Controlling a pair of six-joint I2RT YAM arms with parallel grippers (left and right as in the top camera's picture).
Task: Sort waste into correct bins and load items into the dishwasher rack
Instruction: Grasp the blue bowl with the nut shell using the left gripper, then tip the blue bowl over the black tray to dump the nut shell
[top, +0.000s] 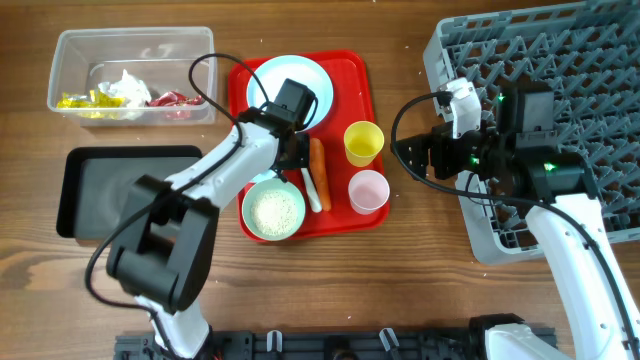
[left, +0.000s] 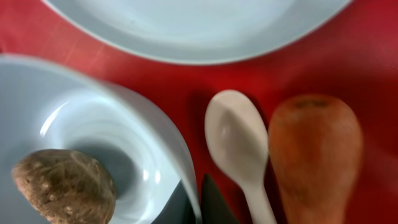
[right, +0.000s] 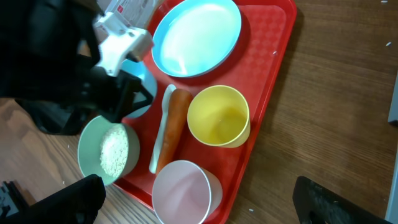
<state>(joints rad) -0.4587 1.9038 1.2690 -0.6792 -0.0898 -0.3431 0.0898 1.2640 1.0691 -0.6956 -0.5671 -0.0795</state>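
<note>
1. I am watching the left claw (left: 196, 202) through its wrist camera: its two dark fingertips are sitting almost together, with the near rim of the pale bowl (left: 93, 118) pinched between them.
2. The brown lump (left: 62, 186) is lying inside that bowl, left of the fingertips and close to them.
3. The white spoon (left: 236, 140) is lying just right of the claw on the red tray (left: 186, 81). The carrot (left: 314, 149) is lying beside the spoon, further right, and the blue plate (left: 199, 25) is sitting beyond both.
4. I am seeing the right claw (right: 199, 193) spread wide and holding nothing. It is hanging above the table between the tray and the grey rack (top: 560, 60).
5. In its view the yellow cup (right: 219, 116) and pink cup (right: 183, 190) are standing upright on the tray. The rice bowl (right: 87, 137), holding rice (right: 114, 152), is sitting at the tray's corner.
6. The clear tub (top: 70, 45) is holding wrappers and tissue, and the black tray (top: 130, 190) is sitting just below it in the overhead view.
</note>
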